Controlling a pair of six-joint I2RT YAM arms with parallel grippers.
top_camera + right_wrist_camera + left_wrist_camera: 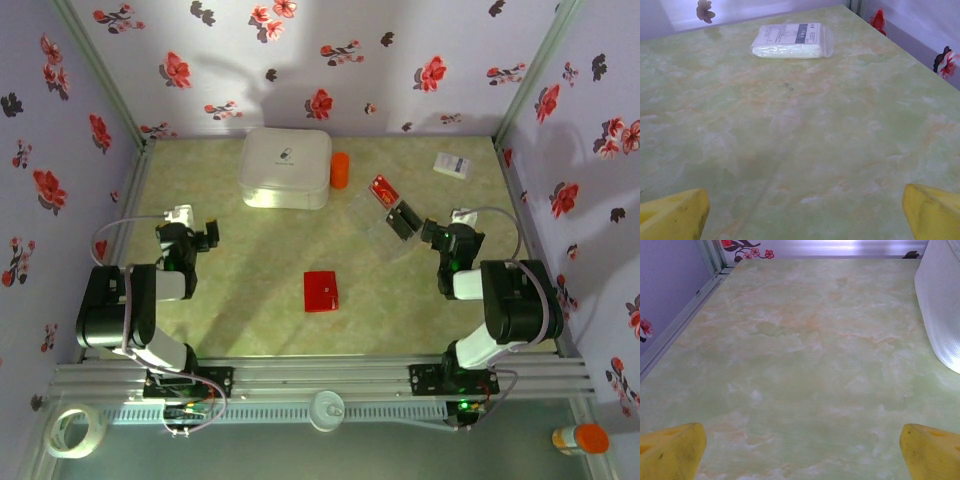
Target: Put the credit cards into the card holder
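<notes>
Credit cards (393, 208) indistinct near right pincer (803, 211)

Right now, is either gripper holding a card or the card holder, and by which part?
Nothing is held. The left gripper and right gripper both stand open over bare table; the red card holder lies apart from both.

— How are the arms posed?
— The left arm (130, 310) is folded back at the elbow, its wrist pointed towards the far wall. The right arm (510, 300) is folded likewise.
— And the grippers?
— The left gripper (800, 452) is spread wide, with its yellow fingertips (670, 452) seen at the lower corners of its wrist view. The right gripper (802, 212) is spread equally wide. Both are held empty.
</notes>
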